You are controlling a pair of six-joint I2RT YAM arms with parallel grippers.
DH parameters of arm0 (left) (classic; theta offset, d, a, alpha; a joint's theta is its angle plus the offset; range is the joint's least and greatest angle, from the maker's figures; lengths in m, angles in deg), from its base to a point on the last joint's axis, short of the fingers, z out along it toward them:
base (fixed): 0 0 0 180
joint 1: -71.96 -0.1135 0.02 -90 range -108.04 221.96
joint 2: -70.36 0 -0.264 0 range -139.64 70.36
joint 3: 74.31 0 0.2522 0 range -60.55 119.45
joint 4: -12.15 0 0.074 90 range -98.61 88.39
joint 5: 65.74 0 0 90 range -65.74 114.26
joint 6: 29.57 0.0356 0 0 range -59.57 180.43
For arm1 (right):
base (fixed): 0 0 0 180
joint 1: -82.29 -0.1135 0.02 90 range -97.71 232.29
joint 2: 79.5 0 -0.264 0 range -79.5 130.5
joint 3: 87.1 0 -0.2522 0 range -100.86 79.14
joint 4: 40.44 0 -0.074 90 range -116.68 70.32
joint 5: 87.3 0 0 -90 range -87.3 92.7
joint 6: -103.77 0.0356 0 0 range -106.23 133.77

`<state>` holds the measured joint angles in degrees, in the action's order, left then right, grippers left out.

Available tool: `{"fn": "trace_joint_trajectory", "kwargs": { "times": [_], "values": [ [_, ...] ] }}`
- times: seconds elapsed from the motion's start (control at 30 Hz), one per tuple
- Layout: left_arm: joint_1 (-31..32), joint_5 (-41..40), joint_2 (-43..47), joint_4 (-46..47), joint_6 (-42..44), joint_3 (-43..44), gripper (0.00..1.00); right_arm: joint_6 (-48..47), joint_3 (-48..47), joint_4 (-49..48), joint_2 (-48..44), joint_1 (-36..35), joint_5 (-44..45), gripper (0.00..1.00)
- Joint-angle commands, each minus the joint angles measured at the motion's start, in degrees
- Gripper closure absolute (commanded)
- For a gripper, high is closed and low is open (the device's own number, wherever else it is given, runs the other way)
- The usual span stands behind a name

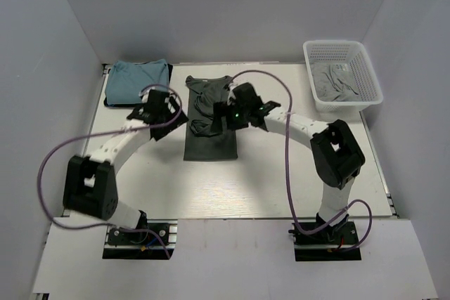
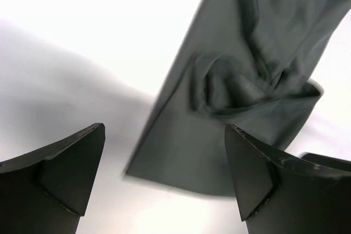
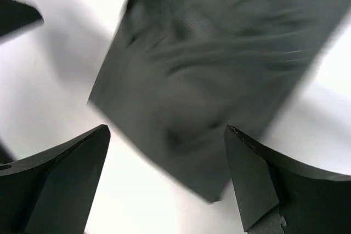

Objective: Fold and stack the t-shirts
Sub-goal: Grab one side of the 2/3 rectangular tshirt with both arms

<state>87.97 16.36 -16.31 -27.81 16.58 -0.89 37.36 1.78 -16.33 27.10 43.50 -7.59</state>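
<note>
White surface (image 1: 246, 187) sits between plain pale walls (image 1: 225, 12). Near the middle, the left hand (image 2: 164, 130) has its two fingers (image 2: 60, 173) wide apart with nothing between them, just over the left edge of the dark grey-green t-shirt (image 1: 211, 147). The right hand (image 3: 164, 131) has its fingers spread apart too, over the same shirt; that view is blurry. The shirt lies in a long strip. Its long way runs from near to far, hem near and neck far, with a bunched-up bit in its far half. Farther back on the left is a folded light teal-blue t-shirt (image 1: 136, 81). At the far right, a white mesh basket (image 1: 336, 50) holds crumpled pale grey t-shirts (image 1: 336, 82).
</note>
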Motion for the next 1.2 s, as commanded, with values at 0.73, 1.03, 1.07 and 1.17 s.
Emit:
{"fn": "trace_joint_trajectory", "kwargs": {
  "times": [0.73, 1.03, 1.07, 1.17],
  "values": [
    [-0.2, -8.3, 30.4, -3.4, -6.1, -19.9, 0.00, -37.6, 4.1, -13.8, 6.2, -11.2, 21.6, 0.10],
    [-0.2, -5.5, 29.4, 0.6, -4.2, -20.5, 0.00, -38.2, 2.6, -18.0, 5.8, -13.0, 23.5, 0.10],
    [-0.2, -5.5, 28.5, 0.6, -4.2, -20.5, 0.00, -38.4, 3.2, -20.7, 5.3, -13.0, 23.7, 0.10],
    [-0.2, -5.5, 26.9, -0.5, -4.2, -19.8, 0.00, -39.9, 1.8, -20.7, 7.3, -12.6, 25.5, 0.10]
  ]
}}
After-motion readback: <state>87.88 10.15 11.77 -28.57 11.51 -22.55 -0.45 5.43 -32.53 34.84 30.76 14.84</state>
